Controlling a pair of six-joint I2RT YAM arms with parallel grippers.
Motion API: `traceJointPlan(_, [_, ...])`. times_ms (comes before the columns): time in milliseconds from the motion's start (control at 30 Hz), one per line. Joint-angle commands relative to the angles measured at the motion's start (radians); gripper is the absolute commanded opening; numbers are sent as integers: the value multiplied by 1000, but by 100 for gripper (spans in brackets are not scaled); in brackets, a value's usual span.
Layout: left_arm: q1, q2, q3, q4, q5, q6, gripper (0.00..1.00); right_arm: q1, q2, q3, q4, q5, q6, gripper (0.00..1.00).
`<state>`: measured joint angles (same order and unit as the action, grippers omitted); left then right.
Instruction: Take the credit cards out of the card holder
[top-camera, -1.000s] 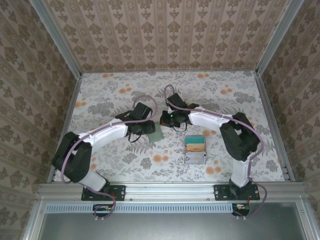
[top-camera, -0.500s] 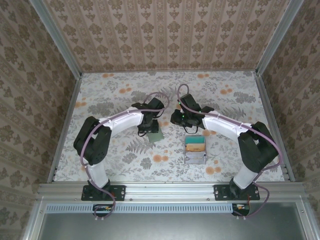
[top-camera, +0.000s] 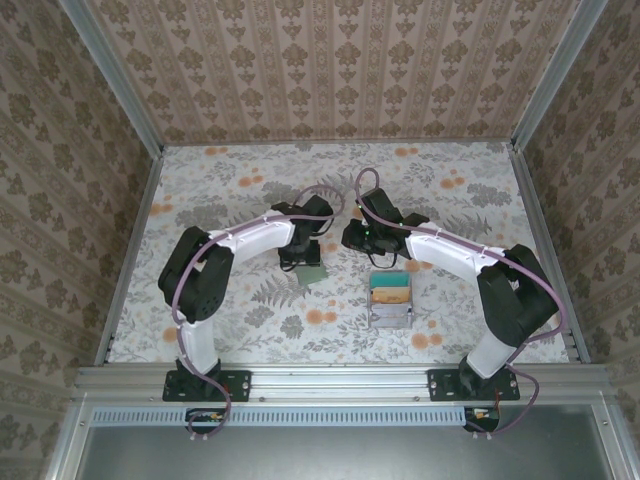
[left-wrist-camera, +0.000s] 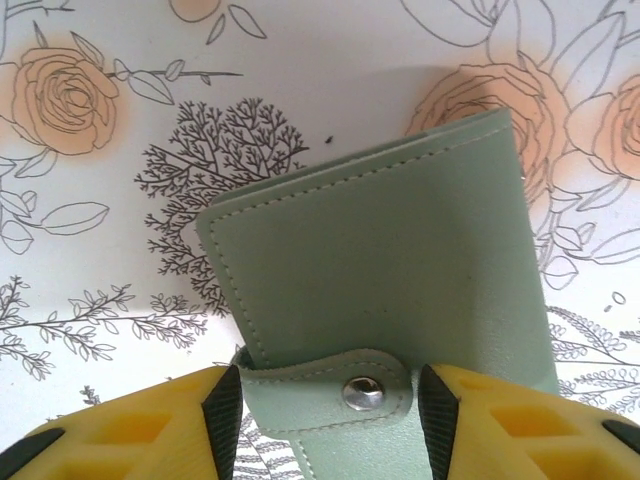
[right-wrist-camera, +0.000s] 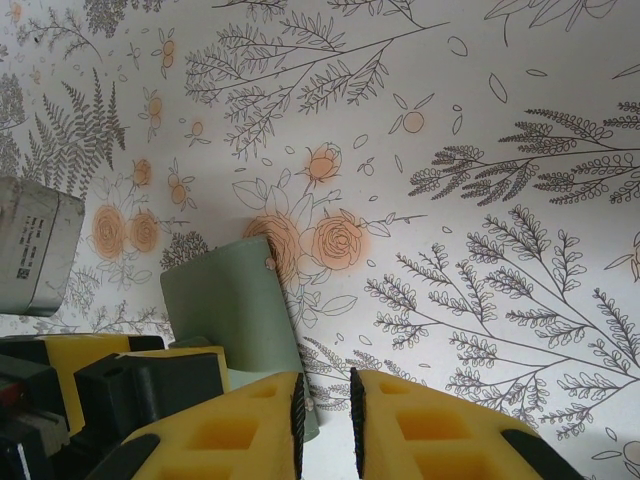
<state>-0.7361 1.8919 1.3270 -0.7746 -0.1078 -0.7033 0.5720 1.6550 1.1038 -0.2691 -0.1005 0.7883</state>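
Near the middle of the floral counter (top-camera: 215, 190) lies the card holder (top-camera: 313, 271), a pale grey-green wallet, flat and closed, with its strap buttoned by a metal snap (left-wrist-camera: 363, 391). The left gripper (left-wrist-camera: 328, 412) hangs over the wallet's far part with its yellow fingers (left-wrist-camera: 210, 425) spread wide to either side of the strap. One pad meets the strap's end and the other stands just off it, so the fingers are released rather than clamped.

Just to the right, the right gripper (right-wrist-camera: 327, 388) hovers above the counter with its fingers (right-wrist-camera: 260, 420) clenched almost together and nothing between them. In its wrist view the card holder sits just left of the fingertips.

A grey tray (top-camera: 391, 301) with teal and tan contents stands nearer the arm bases, apart from the wallet and close under the right arm.
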Motion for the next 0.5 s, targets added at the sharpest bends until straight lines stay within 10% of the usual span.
traceJointPlan(0, [-12,15,35,-20,12,21,55,0,-26,-20,-4,17,9,24])
traceJointPlan(467, [4,56,24,-70,-24,16,50,0,-23,-24,-4,15,4,24])
